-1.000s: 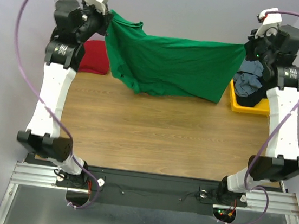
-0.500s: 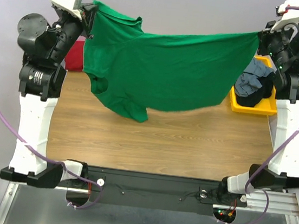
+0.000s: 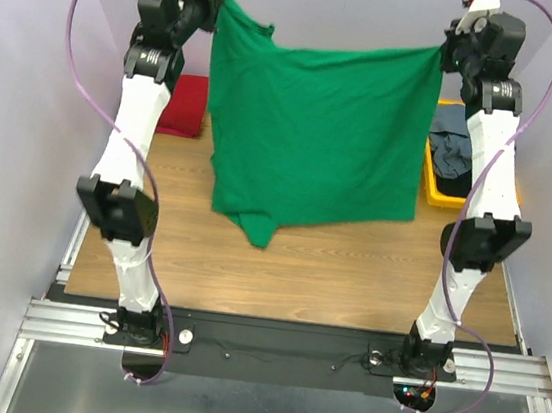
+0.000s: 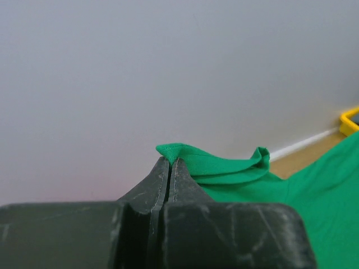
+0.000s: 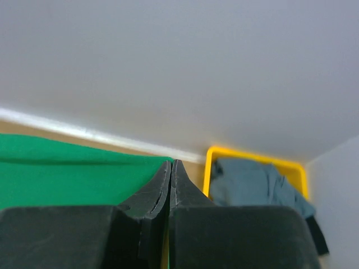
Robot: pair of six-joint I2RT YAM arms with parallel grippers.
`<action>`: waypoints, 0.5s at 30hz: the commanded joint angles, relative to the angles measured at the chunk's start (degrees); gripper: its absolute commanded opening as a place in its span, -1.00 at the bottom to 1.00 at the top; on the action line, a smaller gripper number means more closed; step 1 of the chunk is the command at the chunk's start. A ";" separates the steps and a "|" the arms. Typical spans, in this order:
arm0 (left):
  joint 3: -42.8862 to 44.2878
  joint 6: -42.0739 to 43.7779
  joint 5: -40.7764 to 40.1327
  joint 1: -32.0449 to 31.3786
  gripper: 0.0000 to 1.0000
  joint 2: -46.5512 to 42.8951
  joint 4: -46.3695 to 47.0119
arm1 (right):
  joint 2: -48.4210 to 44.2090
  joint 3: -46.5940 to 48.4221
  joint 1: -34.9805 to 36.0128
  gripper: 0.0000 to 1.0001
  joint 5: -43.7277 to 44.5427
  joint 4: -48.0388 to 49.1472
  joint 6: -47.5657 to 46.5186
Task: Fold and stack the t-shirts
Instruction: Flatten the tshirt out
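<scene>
Green t-shirt (image 3: 315, 131) hangs in the air, spread wide like a curtain over the bench (image 3: 349, 266). It's smooth across the middle, with one corner sagging low on the left. Left claw (image 4: 169, 163) is clamped tight on a folded top corner, and right claw (image 5: 170, 165) pinches the opposite top edge. Both arms reach tall, wrists high by the back wall. Whether that low corner brushes the wood is hard to call. Red t-shirt (image 3: 188, 105) lies far left, and a grey t-shirt (image 5: 252, 182) sits in the yellow tray (image 5: 208, 171).
</scene>
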 commanded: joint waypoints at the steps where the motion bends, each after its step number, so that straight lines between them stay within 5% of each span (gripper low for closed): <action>1: 14.18 -1.66 1.42 1.69 -1.00 2.36 15.44 | 2.97 12.93 -0.53 -0.99 4.56 9.83 2.71; 9: 15.26 -3.59 -0.07 2.57 -1.00 1.76 32.16 | -1.41 8.57 -0.45 -0.99 7.57 27.83 2.01; 15: -1.67 -3.34 5.35 4.68 -1.00 -4.21 37.00 | -5.36 -5.84 -0.53 -0.99 1.42 28.47 2.45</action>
